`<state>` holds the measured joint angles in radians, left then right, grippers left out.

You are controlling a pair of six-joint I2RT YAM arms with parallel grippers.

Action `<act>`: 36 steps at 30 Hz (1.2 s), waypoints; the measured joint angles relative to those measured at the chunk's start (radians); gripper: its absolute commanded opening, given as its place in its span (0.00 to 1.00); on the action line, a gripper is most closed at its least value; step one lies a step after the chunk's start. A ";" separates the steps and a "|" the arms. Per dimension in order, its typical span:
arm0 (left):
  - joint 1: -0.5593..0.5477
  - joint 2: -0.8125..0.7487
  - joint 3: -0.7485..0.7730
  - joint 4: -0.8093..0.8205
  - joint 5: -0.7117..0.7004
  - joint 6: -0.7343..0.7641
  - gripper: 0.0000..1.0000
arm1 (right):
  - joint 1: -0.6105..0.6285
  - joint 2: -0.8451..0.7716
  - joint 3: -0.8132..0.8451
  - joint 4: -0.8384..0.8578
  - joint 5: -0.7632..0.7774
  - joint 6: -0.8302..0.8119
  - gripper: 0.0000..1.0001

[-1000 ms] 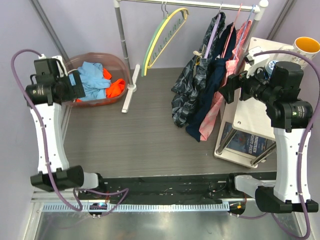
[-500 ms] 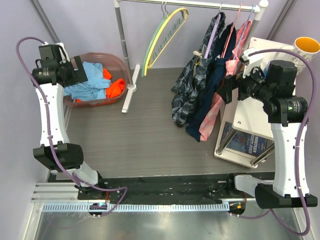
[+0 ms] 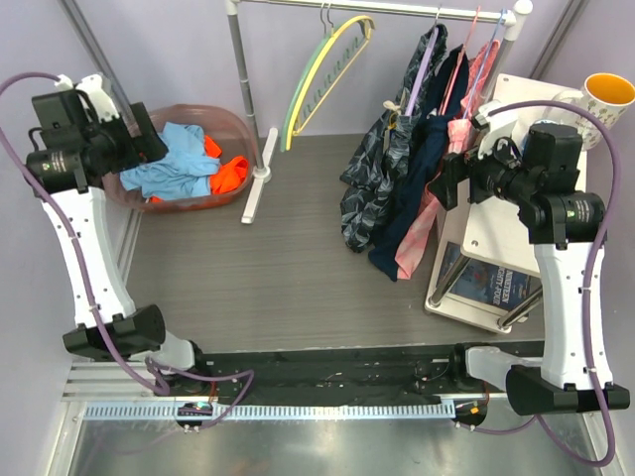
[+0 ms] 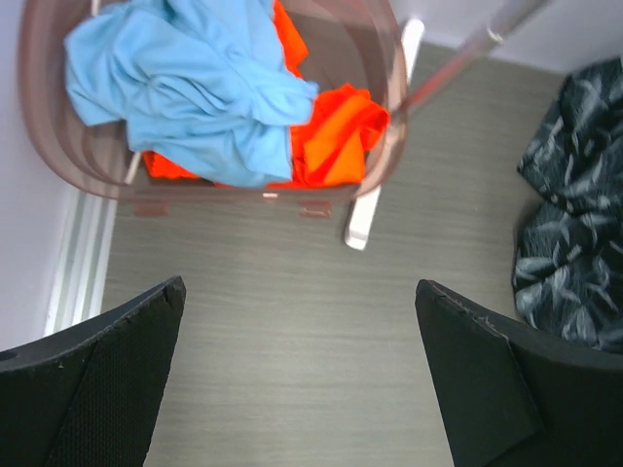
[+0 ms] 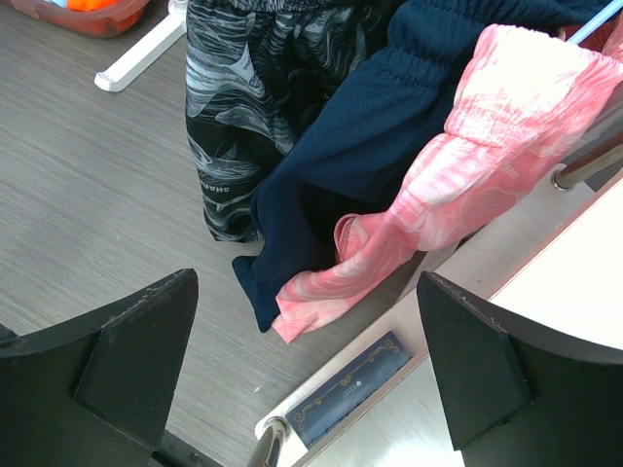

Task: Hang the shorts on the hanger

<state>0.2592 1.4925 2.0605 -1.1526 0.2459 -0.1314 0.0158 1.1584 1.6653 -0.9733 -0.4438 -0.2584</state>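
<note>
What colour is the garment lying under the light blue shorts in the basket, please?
The garment is bright orange, seen best in the left wrist view.

The grey wood-grain worktop (image 3: 298, 268) carries a translucent brown tub (image 3: 198, 203) at its far left corner. The clothes rail's white foot (image 3: 256, 188) lies just beside the tub's right side. A white shelf unit (image 3: 491, 233) stands at the right edge.
</note>
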 measured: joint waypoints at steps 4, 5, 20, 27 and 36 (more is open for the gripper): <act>0.074 0.101 0.040 0.046 0.021 -0.012 1.00 | 0.000 0.008 0.000 0.000 -0.006 0.002 1.00; 0.083 0.138 0.043 0.066 0.024 -0.013 1.00 | 0.000 0.013 0.000 0.000 -0.008 0.002 1.00; 0.082 0.724 0.056 0.440 -0.035 -0.018 1.00 | 0.000 0.090 -0.001 -0.023 -0.021 -0.024 1.00; 0.026 0.871 0.129 0.542 -0.107 -0.008 0.67 | 0.014 0.091 -0.005 -0.048 -0.026 -0.069 1.00; 0.003 0.883 0.154 0.571 -0.060 0.011 0.00 | 0.044 0.090 -0.005 -0.074 -0.005 -0.108 1.00</act>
<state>0.2623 2.3760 2.2143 -0.5812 0.1864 -0.1207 0.0601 1.2480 1.6604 -1.0470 -0.4484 -0.3660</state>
